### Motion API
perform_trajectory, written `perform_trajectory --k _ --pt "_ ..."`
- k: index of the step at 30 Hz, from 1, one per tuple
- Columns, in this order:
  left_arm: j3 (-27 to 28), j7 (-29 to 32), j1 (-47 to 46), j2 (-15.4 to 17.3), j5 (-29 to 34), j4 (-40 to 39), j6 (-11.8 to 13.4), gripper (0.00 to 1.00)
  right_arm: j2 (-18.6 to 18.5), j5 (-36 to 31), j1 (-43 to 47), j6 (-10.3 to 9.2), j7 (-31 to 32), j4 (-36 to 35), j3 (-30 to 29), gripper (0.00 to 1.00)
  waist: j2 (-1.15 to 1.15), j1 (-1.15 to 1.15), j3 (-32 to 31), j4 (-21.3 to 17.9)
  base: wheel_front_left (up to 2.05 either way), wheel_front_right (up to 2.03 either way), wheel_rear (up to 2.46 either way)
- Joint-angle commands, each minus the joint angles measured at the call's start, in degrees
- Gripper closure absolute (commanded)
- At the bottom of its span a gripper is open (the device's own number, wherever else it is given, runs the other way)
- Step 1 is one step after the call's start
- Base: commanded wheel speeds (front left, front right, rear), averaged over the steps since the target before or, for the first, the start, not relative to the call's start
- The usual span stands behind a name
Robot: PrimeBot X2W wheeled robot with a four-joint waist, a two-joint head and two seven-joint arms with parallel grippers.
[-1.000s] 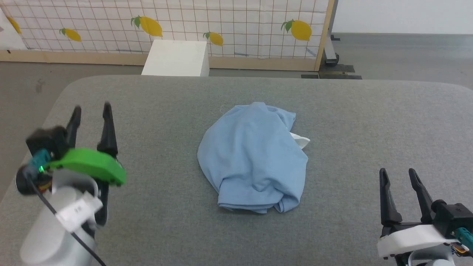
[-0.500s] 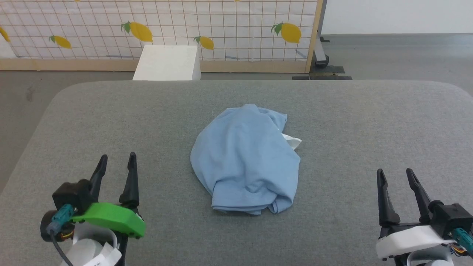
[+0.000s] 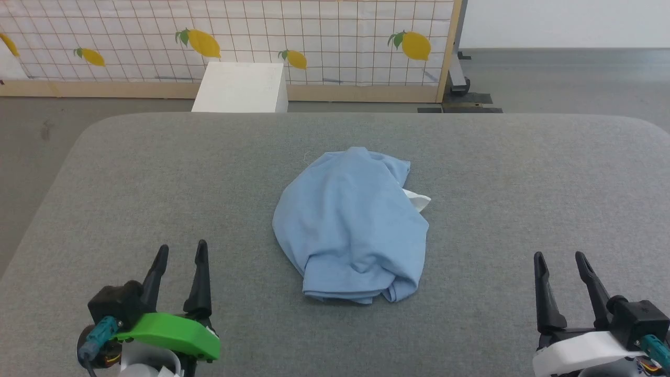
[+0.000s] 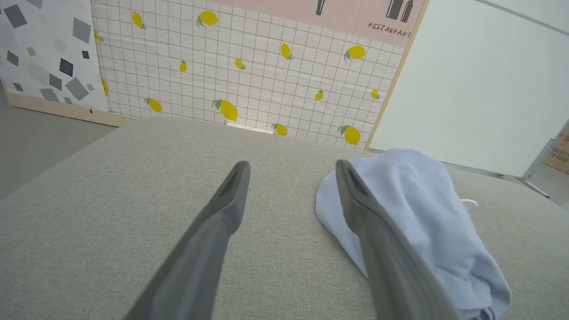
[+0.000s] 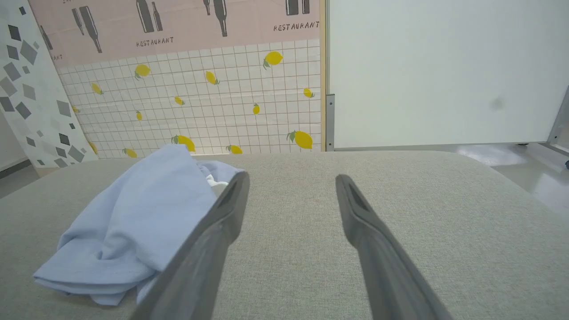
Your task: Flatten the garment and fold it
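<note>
Bright, even light from overhead, and the head view is crisp: just a thin soft shadow under the near edge of the crumpled light blue cotton garment (image 3: 350, 220) on the flat grey cloth-covered table (image 3: 157, 183), no glare. Both wrist views come paler and washed out (the wide lens bows the lemon-printed white grid wall panel (image 4: 249, 75) near the corners). Left gripper (image 4: 292, 163) and right gripper (image 5: 292, 175) look soft, out of focus close to the lens, with a sheen on the glossy pale floor (image 5: 533, 173).
</note>
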Motion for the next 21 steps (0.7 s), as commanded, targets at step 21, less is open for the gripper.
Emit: perform_trajectory --k 21 --pt "2.2 -0.3 0.4 -2.7 5.5 1.8 -2.5 0.0 0.0 0.3 -2.5 -0.09 1.6 3.2 1.0 0.0 0.0 0.0 0.9 0.6 0.0 0.0 0.0"
